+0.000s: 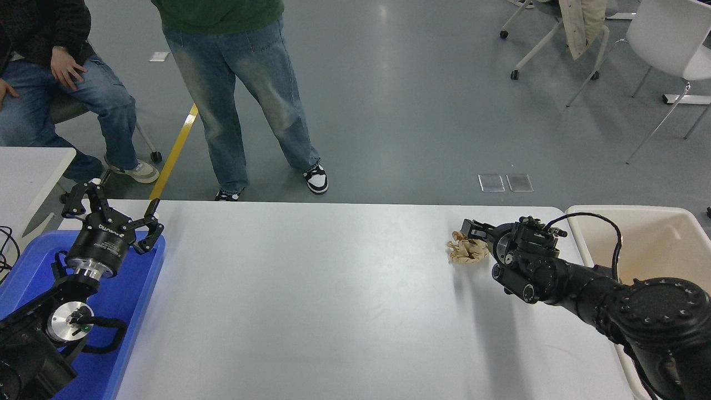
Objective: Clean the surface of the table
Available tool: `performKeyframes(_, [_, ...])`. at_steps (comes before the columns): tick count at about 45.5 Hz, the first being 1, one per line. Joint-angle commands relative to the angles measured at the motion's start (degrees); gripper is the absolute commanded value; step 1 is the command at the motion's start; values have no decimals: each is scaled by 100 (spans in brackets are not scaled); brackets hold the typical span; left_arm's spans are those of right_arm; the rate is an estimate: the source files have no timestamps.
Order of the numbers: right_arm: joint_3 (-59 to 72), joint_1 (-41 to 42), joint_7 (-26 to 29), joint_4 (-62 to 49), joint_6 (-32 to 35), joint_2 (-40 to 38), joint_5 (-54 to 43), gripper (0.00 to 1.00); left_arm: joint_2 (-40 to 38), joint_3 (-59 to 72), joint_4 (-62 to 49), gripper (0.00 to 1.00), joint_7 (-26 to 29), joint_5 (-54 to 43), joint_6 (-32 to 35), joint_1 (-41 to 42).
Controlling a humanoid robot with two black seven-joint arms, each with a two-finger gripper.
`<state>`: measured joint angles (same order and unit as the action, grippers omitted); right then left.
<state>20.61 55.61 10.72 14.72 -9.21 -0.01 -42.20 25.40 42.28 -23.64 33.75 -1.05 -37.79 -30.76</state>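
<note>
The table surface (pixel 333 289) is a wide light grey-white top. A crumpled beige paper wad (pixel 465 251) lies on it near the far right corner. My right gripper (pixel 472 228) reaches in from the lower right and hovers just above and right of the wad, its tip over the wad's far edge. I see it edge-on. My left gripper (pixel 111 214) is parked open and empty over a blue tray at the lower left.
A cream bin (pixel 611 210) stands off the table's right end, beside my right arm. The blue tray (pixel 139 289) sits at the left edge. One person (pixel 244 83) stands at the far side and another (pixel 66 94) sits at the far left.
</note>
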Motion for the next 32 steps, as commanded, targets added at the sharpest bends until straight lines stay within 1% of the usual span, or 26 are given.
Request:
performKeyframes(1, [-75, -120, 0, -136, -11, 1, 150, 99, 0, 0, 0, 100, 0, 0, 0, 0])
performKeyframes(26, [-620, -15, -18, -39, -37, 1, 159, 99, 0, 0, 0, 100, 0, 0, 0, 0])
performKeyframes(32, [-716, -23, -27, 101, -37, 1, 378, 99, 0, 0, 0, 100, 0, 0, 0, 0])
